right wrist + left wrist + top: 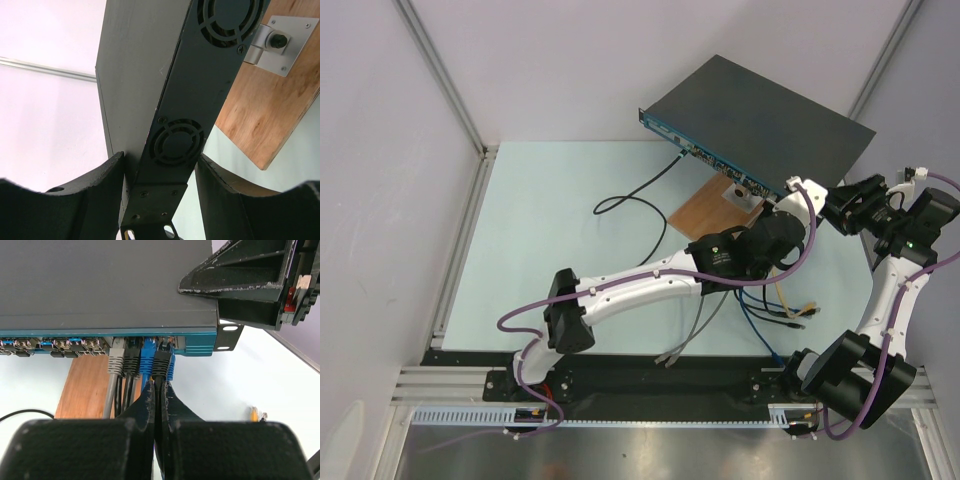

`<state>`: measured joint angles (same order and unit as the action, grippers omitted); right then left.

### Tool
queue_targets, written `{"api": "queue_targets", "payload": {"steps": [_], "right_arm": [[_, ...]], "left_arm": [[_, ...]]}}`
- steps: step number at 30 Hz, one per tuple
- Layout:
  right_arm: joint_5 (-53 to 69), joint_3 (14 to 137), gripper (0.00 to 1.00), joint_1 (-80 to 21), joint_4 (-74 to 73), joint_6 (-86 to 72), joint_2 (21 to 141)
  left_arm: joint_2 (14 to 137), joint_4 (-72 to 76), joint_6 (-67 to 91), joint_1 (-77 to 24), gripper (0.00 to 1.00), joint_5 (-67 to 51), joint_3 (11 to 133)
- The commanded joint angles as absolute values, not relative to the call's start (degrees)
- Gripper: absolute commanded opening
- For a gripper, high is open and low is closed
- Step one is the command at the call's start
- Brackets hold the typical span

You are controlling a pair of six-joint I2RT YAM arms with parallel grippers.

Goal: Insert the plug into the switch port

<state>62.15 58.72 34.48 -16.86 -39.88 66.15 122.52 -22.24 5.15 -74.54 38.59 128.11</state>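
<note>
The switch (760, 120) is a flat black box with a blue front, held tilted above a wooden board. In the left wrist view the switch (100, 285) fills the top. A black plug (161, 362) stands at its rightmost sockets, a little lower than the plugs beside it. My left gripper (159, 390) is shut on that plug's black cable just behind it. Seen from above, the left gripper (782, 195) is at the front right corner. My right gripper (160, 159) clamps the switch (195, 65) at its end, one finger on top and one underneath. The right gripper (845, 205) is at the box's right end.
A grey plug (116, 360), a black plug (131, 360) and a blue plug (147, 360) sit in neighbouring sockets. The wooden board (705, 208) lies under the switch front. Loose cables (790, 310) trail between the arms. A black cable (640, 195) loops left from the front.
</note>
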Motion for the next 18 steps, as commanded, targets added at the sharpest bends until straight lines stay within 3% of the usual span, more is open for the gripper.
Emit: {"api": "queue_targets", "payload": {"steps": [1,18], "right_arm": [[67.59,58.01,0.07,29.36,-16.08,-36.47,66.71],[67.24,57.92,0.06,29.00,-15.91,-36.65,66.62]], "left_arm": [[122.52,-13.19,5.63,-70.84,0.00,41.92,129.12],[118.66,-6.95,3.96,-70.75,0.00,45.70,119.80]]}}
